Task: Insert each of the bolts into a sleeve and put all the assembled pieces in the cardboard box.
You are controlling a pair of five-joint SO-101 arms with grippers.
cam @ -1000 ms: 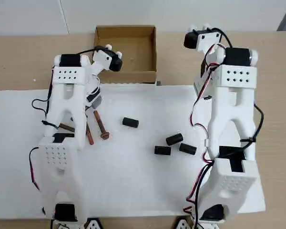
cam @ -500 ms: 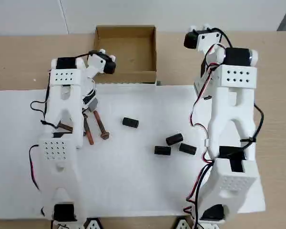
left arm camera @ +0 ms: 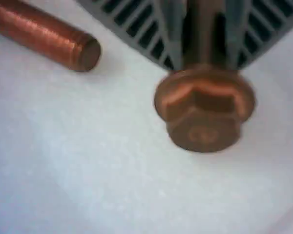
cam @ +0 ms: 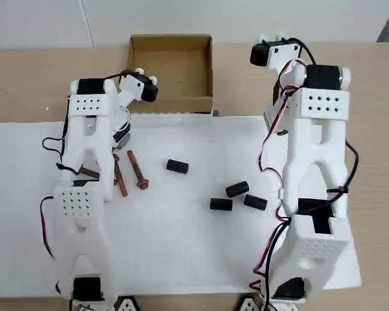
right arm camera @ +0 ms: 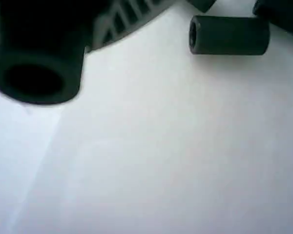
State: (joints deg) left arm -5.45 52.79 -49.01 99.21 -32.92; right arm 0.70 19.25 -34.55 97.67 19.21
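Observation:
In the left wrist view my left gripper is shut on a copper bolt, its hex head sticking out just above the white sheet. A second bolt's threaded end lies beside it. From above, loose bolts lie by the left arm, which covers its gripper. My right gripper is shut on a black sleeve, bore facing the camera, low over the sheet. Another sleeve lies beyond it. Several sleeves rest mid-sheet. The cardboard box stands at the back.
A single sleeve lies apart, right of the bolts. The white sheet covers the table's middle and has bare room toward the front. The right arm stands along the sheet's right edge.
The left arm's wrist has swung a little to the left and toward the front, uncovering the top of one bolt on the sheet. The right arm and the sleeves have not moved.

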